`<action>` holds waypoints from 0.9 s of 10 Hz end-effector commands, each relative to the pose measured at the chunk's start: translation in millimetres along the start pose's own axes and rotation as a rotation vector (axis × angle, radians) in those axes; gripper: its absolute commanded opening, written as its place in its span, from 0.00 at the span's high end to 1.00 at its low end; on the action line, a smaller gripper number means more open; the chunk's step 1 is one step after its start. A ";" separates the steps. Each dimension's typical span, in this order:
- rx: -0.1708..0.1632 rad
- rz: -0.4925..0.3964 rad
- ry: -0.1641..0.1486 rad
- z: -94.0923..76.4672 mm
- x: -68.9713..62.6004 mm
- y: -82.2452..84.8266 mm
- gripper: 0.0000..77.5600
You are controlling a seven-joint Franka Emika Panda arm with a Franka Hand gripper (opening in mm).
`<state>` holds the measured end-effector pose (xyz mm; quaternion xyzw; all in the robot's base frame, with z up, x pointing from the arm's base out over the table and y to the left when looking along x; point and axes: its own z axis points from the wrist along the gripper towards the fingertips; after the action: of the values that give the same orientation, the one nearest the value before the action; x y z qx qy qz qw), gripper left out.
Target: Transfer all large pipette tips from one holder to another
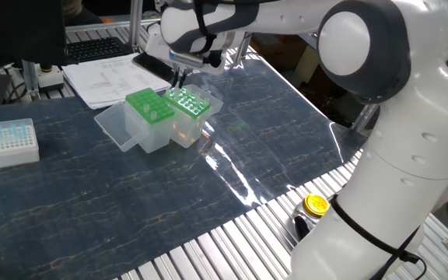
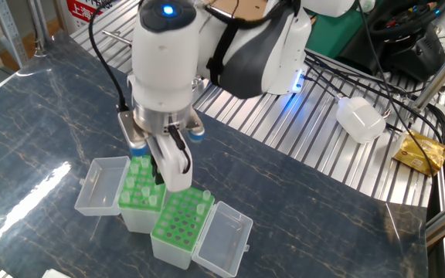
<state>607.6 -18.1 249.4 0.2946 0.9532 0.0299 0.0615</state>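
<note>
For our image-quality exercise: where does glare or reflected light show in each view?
One fixed view: a bright glare streak on the glossy table right of the holders. The other fixed view: softer sheen at the table's left; a blue light glows on the arm.

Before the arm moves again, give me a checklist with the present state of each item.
1. Tool raised above both racks: ok.
2. Tip held in the tool: cannot tell, the fingers hide it.
3. Both green tip racks upright, side by side: ok.
4. Both hinged lids open and clear of the holes: ok.
5. Large pipette tips seated at the nearer rack's edge: ok.
6. Small white tip box away from the work area: ok.
</note>
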 end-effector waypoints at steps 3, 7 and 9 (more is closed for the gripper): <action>-0.004 0.008 0.007 -22.4 -8.6 -1.4 0.98; -0.008 0.038 0.013 -38.4 -8.7 1.2 0.98; -0.006 0.060 0.016 -50.3 -7.0 5.2 0.98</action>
<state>609.5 -21.9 289.3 0.3135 0.9474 0.0357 0.0538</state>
